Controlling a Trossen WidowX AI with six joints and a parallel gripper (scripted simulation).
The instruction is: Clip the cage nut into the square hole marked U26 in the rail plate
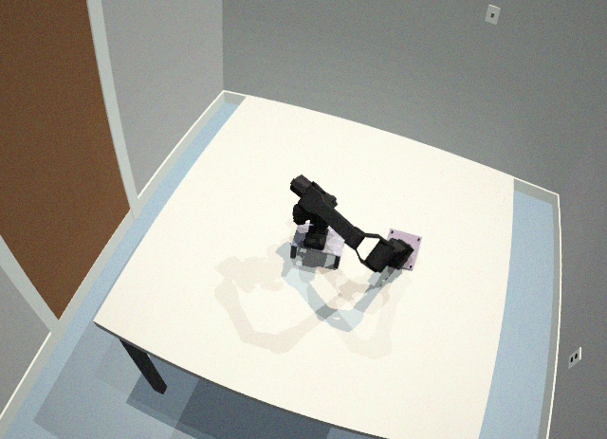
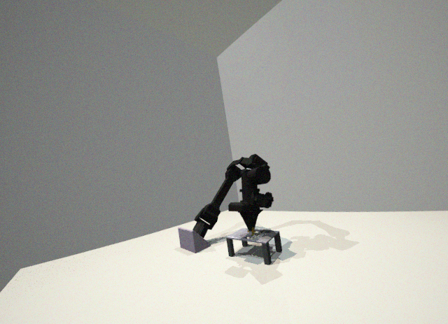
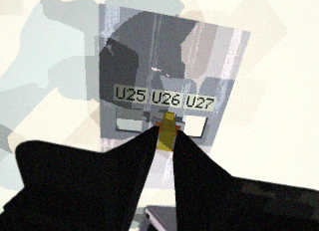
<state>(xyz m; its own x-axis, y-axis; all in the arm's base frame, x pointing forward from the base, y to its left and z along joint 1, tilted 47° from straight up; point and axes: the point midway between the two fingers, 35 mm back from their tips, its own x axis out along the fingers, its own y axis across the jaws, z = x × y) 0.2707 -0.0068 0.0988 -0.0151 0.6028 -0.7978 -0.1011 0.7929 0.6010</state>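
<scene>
The yellow cage nut [image 3: 167, 132] [image 2: 253, 231] is between the fingertips of my gripper [image 3: 166, 132] [image 2: 252, 230], which is shut on it. The grey rail plate [image 3: 164, 57] [image 2: 236, 235] stands on short dark legs. Its labels U25, U26 and U27 show in the wrist view, with the nut just below the U26 label, over the middle hole. The nut and fingertips cover most of that hole, so whether the wings are inside it cannot be told. The square holes under U25 [image 3: 129, 120] and U27 [image 3: 196, 126] show on either side.
The arm's base is fixed to a mauve wedge-shaped mount [image 1: 415, 243] [image 2: 187, 240] beside the rail plate. The arm arches from it over the plate. The white table [image 1: 392, 179] bears arm shadows around the plate's legs.
</scene>
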